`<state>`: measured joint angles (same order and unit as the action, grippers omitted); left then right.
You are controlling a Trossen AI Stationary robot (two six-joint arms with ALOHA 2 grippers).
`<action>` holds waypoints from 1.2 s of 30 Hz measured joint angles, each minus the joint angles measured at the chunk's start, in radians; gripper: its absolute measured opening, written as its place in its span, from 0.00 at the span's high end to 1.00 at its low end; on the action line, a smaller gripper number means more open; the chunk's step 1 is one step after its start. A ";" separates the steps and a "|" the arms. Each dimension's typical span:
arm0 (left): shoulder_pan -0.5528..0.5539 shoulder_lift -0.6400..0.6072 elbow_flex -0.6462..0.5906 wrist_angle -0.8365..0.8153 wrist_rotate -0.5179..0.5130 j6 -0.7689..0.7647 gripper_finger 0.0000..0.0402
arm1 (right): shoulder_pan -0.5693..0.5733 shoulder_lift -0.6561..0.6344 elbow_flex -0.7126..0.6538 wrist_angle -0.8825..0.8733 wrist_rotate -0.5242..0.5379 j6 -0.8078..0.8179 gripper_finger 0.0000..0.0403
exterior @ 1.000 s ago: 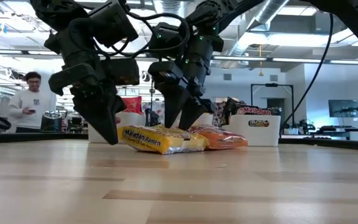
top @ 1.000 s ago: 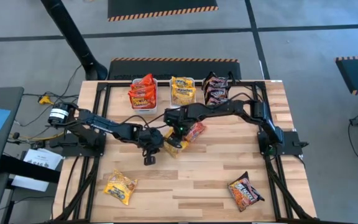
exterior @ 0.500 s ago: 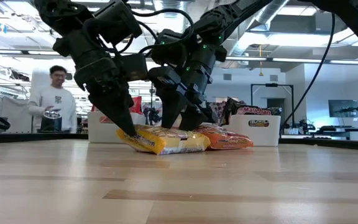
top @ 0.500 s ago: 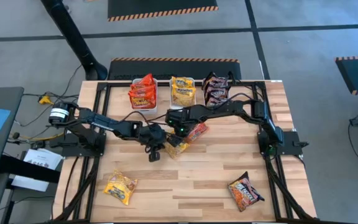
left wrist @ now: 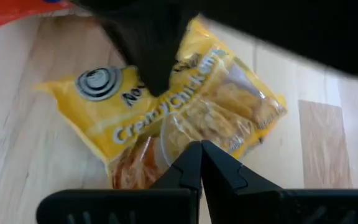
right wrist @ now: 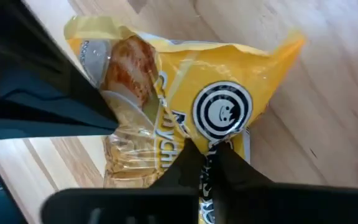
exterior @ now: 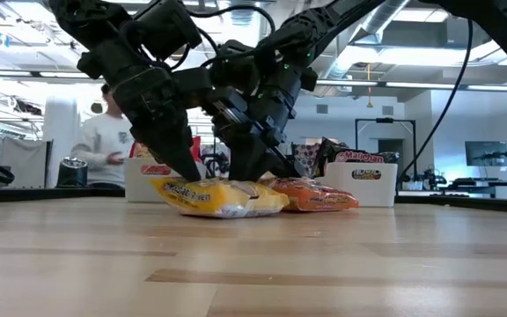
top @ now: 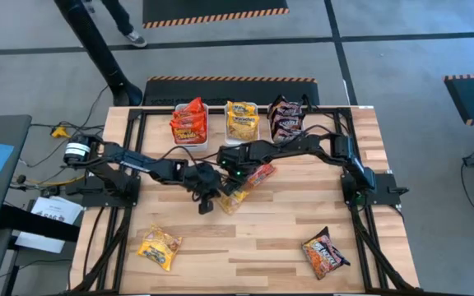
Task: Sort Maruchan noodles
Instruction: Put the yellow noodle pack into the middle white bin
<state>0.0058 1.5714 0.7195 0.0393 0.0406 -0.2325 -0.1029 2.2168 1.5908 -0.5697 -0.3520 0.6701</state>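
A yellow Maruchan noodles packet (top: 230,200) (exterior: 223,195) lies flat on the wooden table near its middle. Both grippers are down on it. My left gripper (left wrist: 201,152) (exterior: 186,172) is shut and comes at the packet's left end. My right gripper (right wrist: 207,163) (exterior: 253,172) is shut on the end that bears the round logo (right wrist: 222,109). A red-orange packet (top: 260,173) (exterior: 319,195) lies right beside the yellow one, toward the table's right. My left gripper sets its shut fingertips (left wrist: 194,163) on the packet's printed face near its left end (left wrist: 182,134), slanting down from the table's left. The packet lies on the table under them. My right gripper pinches the crinkly film beside the round logo (right wrist: 211,138) between its two fingers, slanting down from the far right. The packet rests flat on the table.
Three white tubs at the far edge hold red (top: 189,122), yellow (top: 242,119) and dark (top: 285,117) packets. A yellow packet (top: 160,247) lies near the front left, a dark one (top: 323,253) near the front right. A person moves about behind the table.
My right gripper has come down onto the yellow packet and shut on it; its fingers stood apart in both earlier frames. My left gripper has moved a little toward the table's right, onto the packet. The packet still lies on the table.
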 joint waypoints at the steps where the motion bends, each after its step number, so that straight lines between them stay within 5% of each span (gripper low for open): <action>1: 0.001 -0.001 0.000 -0.004 0.005 -0.003 1.00 | 0.000 -0.006 0.003 -0.005 0.008 -0.005 0.96; 8: 0.003 -0.064 -0.004 -0.037 0.004 -0.024 1.00 | 0.001 0.001 0.123 -0.152 0.036 -0.096 0.99; 17: 0.003 -0.216 -0.003 -0.117 -0.089 0.008 1.00 | -0.003 0.000 0.339 -0.494 0.223 -0.264 0.99; 28: 0.004 -0.295 -0.003 -0.138 -0.278 0.030 1.00 | -0.065 -0.004 0.627 -0.762 0.427 -0.513 0.99; 36: 0.061 -0.295 -0.003 -0.140 -0.468 -0.013 1.00 | -0.184 -0.005 0.710 -0.784 0.560 -0.798 0.99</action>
<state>0.0665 1.2762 0.7166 -0.1009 -0.4271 -0.2451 -0.2872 2.2116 2.3003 -1.3540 0.2082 -0.1277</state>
